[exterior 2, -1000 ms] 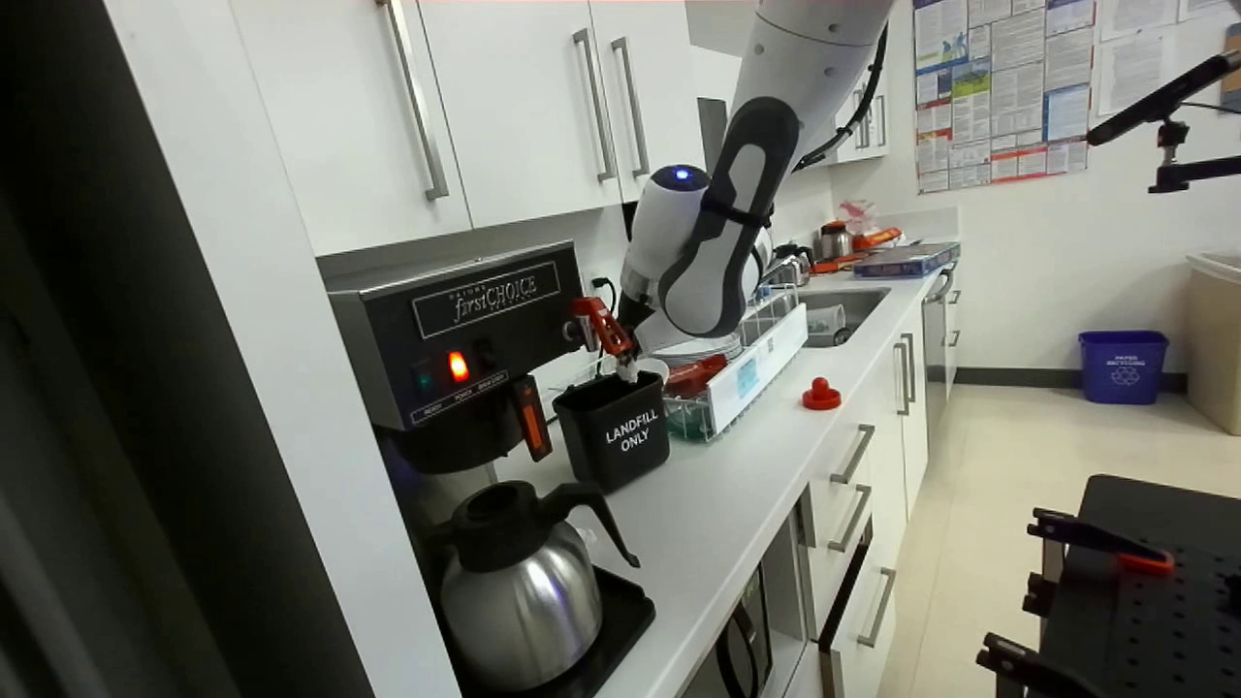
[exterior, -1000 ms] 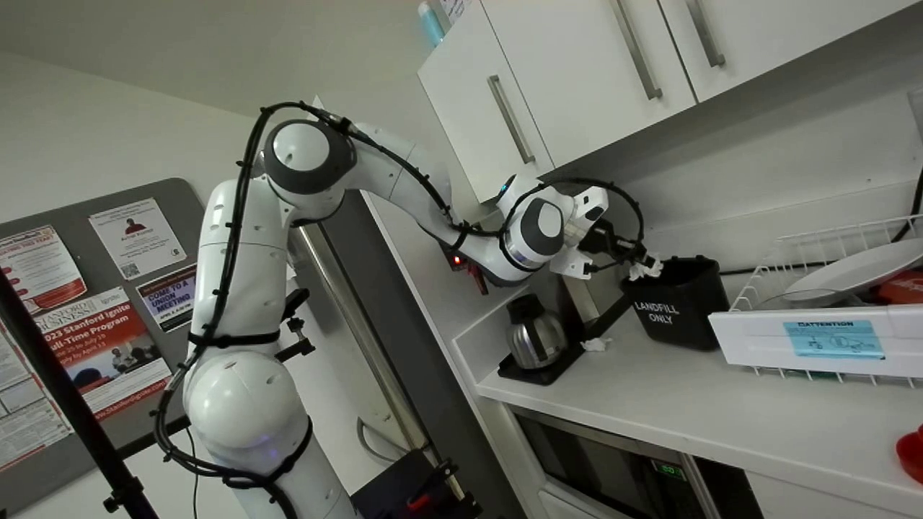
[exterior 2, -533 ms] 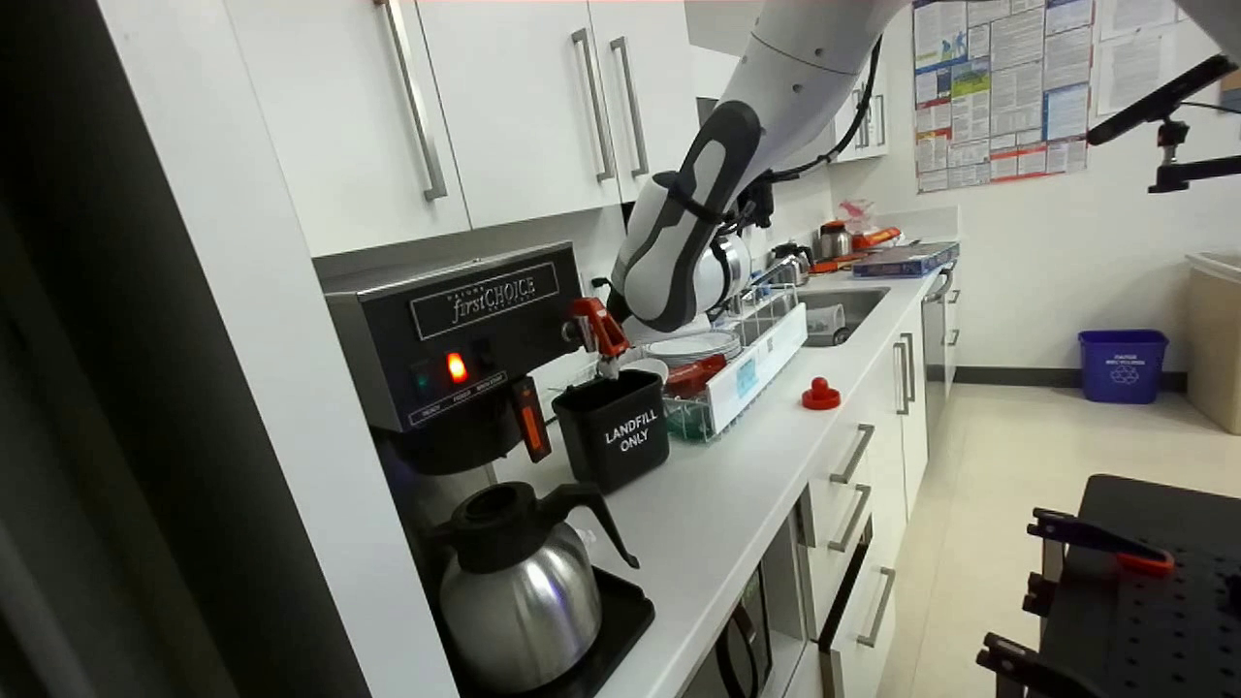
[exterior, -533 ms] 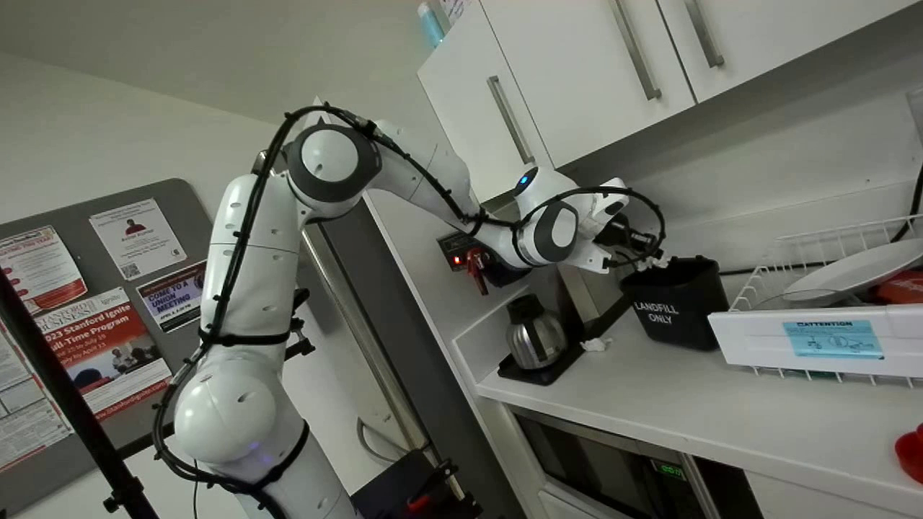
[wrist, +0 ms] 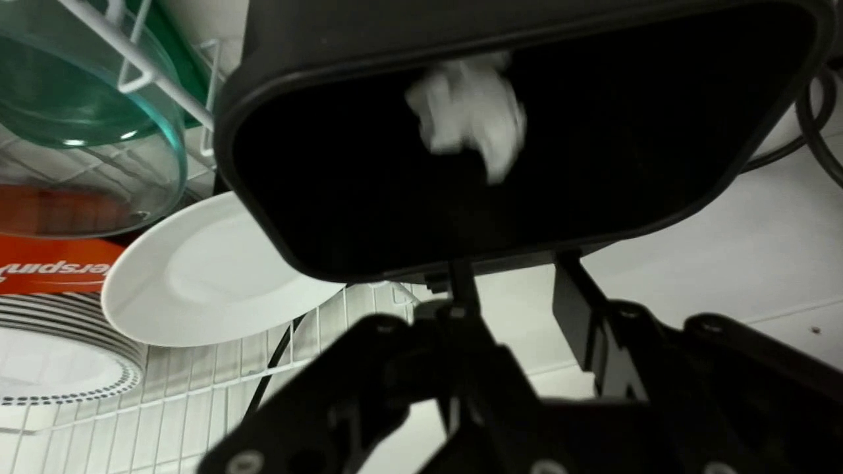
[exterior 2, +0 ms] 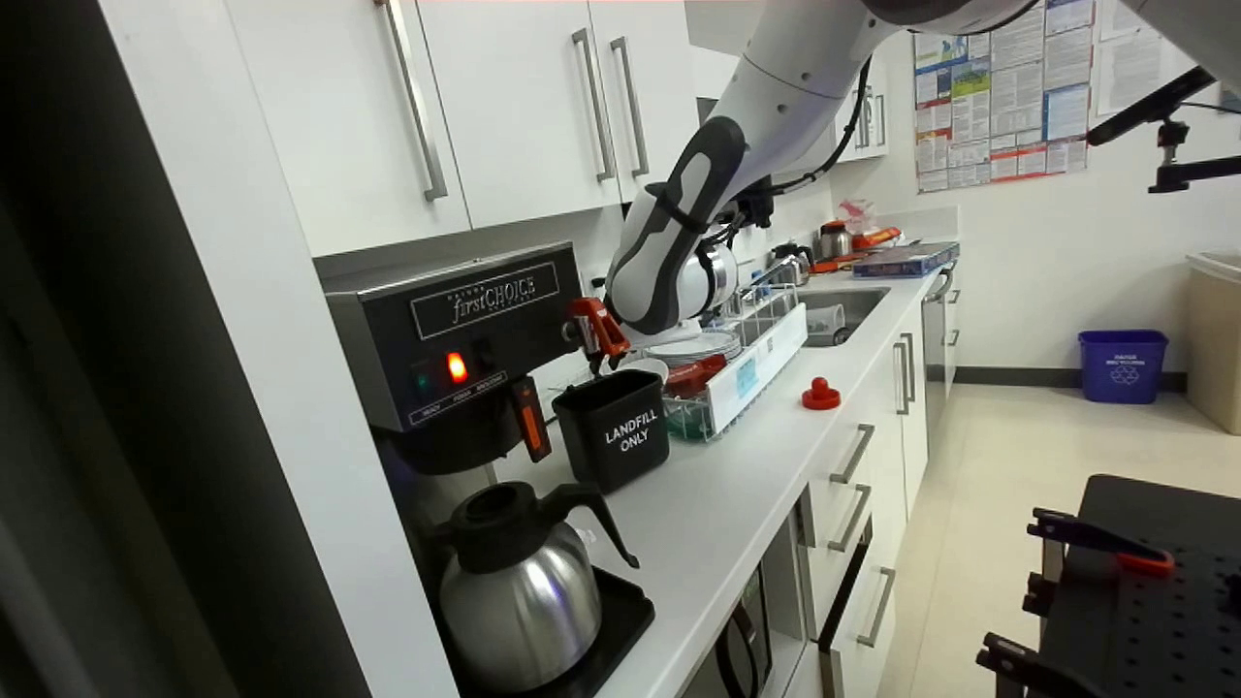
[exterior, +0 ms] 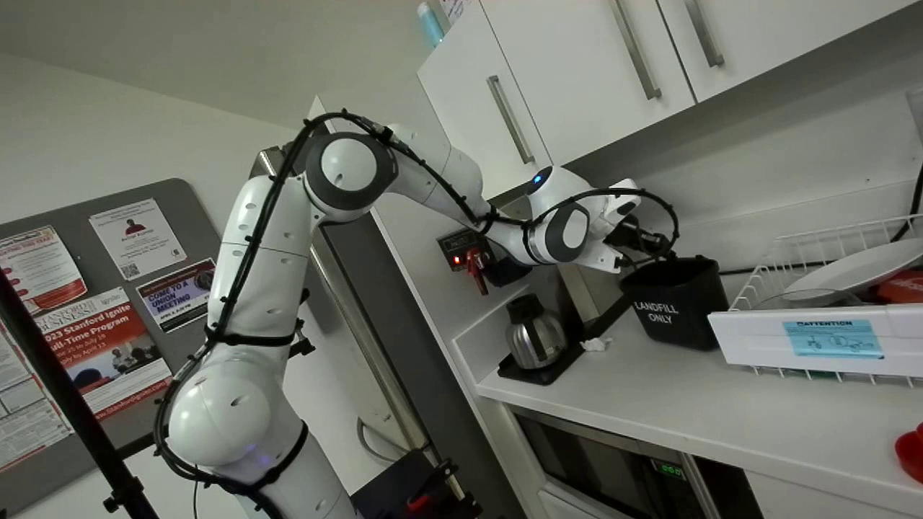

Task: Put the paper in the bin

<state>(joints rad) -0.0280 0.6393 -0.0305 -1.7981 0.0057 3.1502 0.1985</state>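
Note:
The paper [wrist: 471, 115] is a crumpled white wad, slightly blurred, seen within the dark mouth of the bin in the wrist view. Whether it is falling or resting inside I cannot tell. The bin [wrist: 355, 36] is black and squat; its "LANDFILL ONLY" side shows in both exterior views [exterior: 674, 317] [exterior 2: 620, 441]. My gripper [wrist: 514, 263] is open, its fingers apart with nothing between them, at the bin's rim. In an exterior view the gripper [exterior: 667, 256] is just above the bin's mouth. A second crumpled white wad [exterior: 596, 344] lies on the counter by the coffee machine.
A coffee machine [exterior 2: 485, 330] with a steel carafe [exterior 2: 524, 601] and a red-handled part stands close beside the bin. A dish rack [exterior: 800, 339] with a white plate [wrist: 217, 270] is on the bin's other side. Wall cabinets [exterior: 591, 72] hang above the counter.
My gripper has stayed over the bin's mouth. The white wad that showed at the fingertips is gone from them in the exterior views; the fingers have let it go.

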